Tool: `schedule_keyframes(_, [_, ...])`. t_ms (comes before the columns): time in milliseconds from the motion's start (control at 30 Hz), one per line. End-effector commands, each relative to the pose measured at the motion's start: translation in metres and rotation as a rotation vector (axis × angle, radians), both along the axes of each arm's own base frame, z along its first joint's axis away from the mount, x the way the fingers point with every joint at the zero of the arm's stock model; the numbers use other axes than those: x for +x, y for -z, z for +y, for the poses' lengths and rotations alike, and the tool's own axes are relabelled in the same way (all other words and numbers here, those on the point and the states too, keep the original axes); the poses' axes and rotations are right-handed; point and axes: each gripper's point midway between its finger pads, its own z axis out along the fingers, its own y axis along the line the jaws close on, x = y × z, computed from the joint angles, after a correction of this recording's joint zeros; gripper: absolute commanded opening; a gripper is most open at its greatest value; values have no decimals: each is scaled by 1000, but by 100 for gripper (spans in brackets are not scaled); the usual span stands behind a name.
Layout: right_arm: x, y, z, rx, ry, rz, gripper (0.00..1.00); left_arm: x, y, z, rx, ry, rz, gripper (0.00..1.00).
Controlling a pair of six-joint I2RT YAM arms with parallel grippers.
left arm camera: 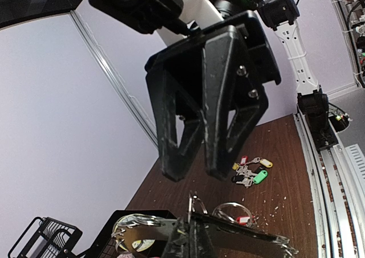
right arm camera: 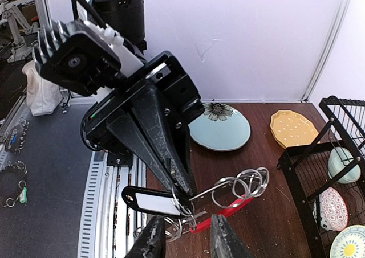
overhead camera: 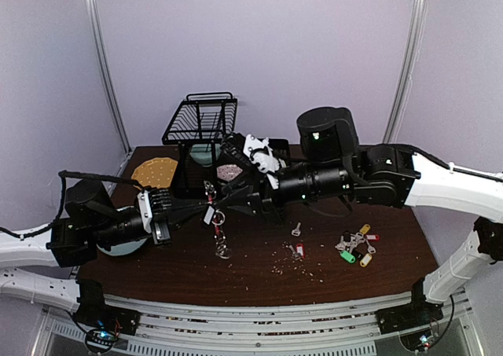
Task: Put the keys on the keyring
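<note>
The keyring (right arm camera: 223, 213), a hoop with one red arc and a grey metal remainder fringed with thin silver split rings (right arm camera: 251, 181), is clamped in the tightly closed black fingers of the left gripper (right arm camera: 183, 196) and held above the table (overhead camera: 393, 273) left of centre, with a black plastic tag (right arm camera: 149, 201) bearing a white insert hanging at the grip. The right gripper (left arm camera: 195, 173) is positioned just beside it from the right, its tapered black fingers narrowly parted and nothing clamped. The keys (overhead camera: 357, 246), silver with coloured plastic tags, are clustered on the dark wood-grain surface at the right.
</note>
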Motion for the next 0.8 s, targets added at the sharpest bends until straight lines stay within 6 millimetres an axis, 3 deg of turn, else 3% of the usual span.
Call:
schedule_keyframes(0, [-8,-18,10,61,-75,-54,27,-4,-29,4,-97,7,-33,0])
schedule_keyframes(233, [0,-7,16,34,-53,-74,15,-7,-30,5,-107,24,-35,0])
schedule_keyframes(400, [2,1,18,7,-55,-76,13,-10,-32,6,-112,38,-38,0])
schedule_keyframes(633, [-2,-5,19,28,-75,-79,6,-12,-30,4,-105,51,-36,0])
schedule_keyframes(767, [-3,-8,17,34,-78,-85,10,-12,-29,4,-102,51,-34,0])
